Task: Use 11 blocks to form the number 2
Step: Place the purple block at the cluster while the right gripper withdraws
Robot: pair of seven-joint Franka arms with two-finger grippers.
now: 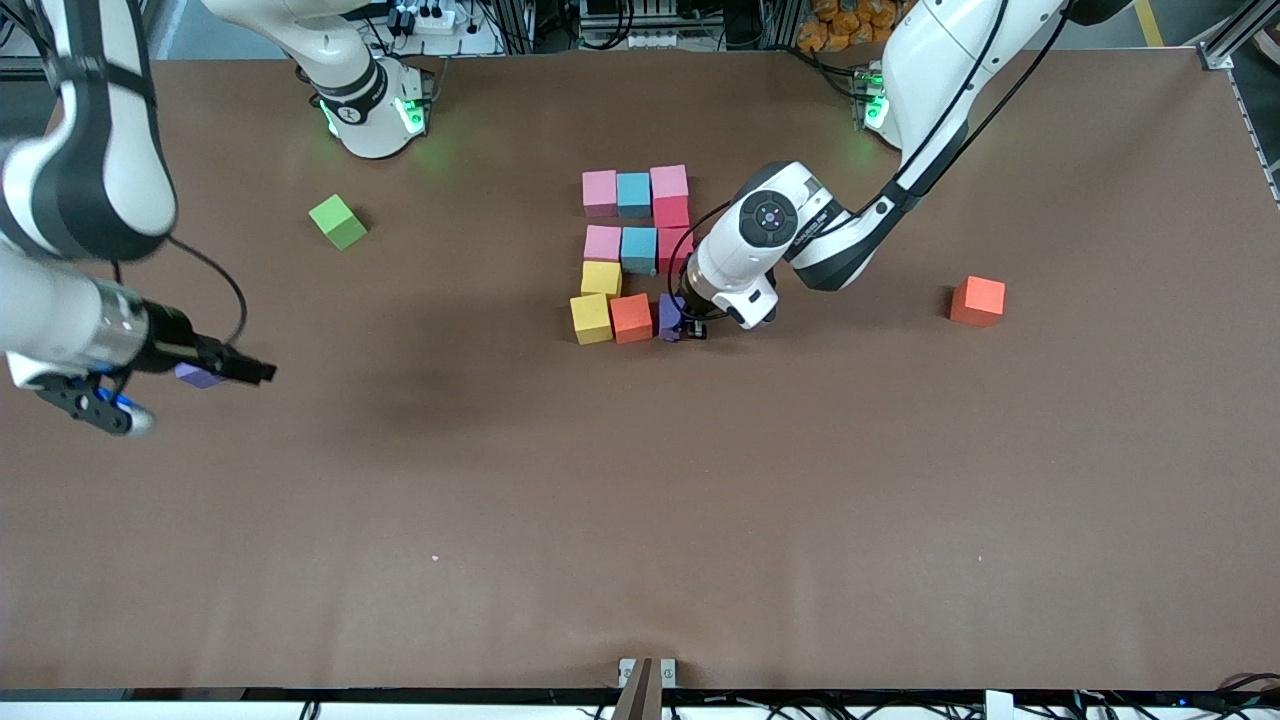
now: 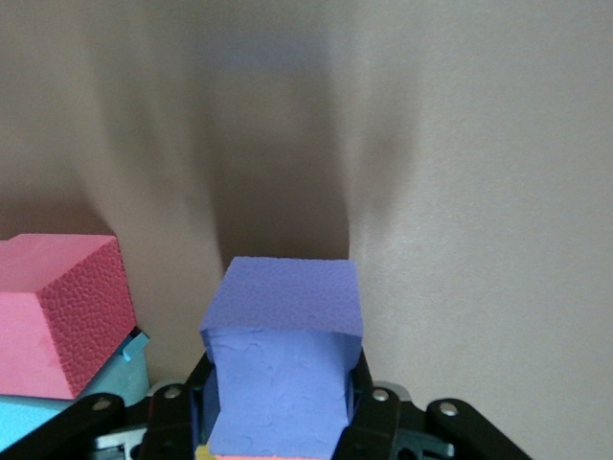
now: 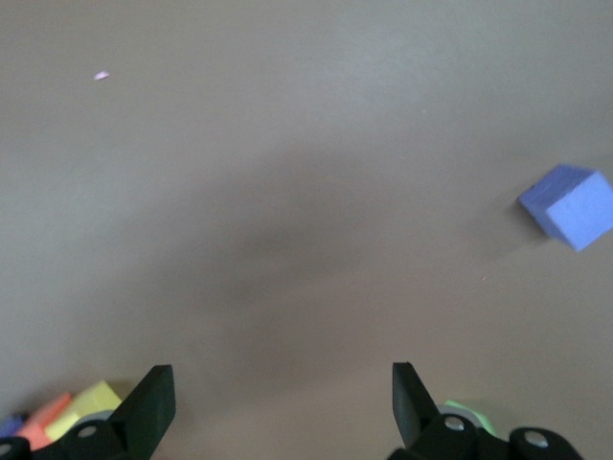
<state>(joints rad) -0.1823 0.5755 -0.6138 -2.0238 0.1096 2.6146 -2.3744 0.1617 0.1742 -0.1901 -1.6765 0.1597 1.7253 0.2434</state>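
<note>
Front view: the number 2 (image 1: 634, 255) is laid out mid-table in touching cubes; its nearest row holds a yellow block (image 1: 590, 318), an orange block (image 1: 631, 318) and the purple block (image 1: 669, 316), the last clamped by the left gripper (image 1: 690, 322). A spare red cube (image 1: 977, 300) lies toward the left arm's end, a green cube (image 1: 337, 221) toward the right arm's. Left wrist view: the purple block (image 2: 284, 359) is pinched on two facing flat sides; its pitted surface suggests light, slightly yielding foam, probably grippy. Right wrist view: the right gripper (image 3: 283, 402) is spread empty and moves above bare table near another purple cube (image 3: 572, 204).
</note>
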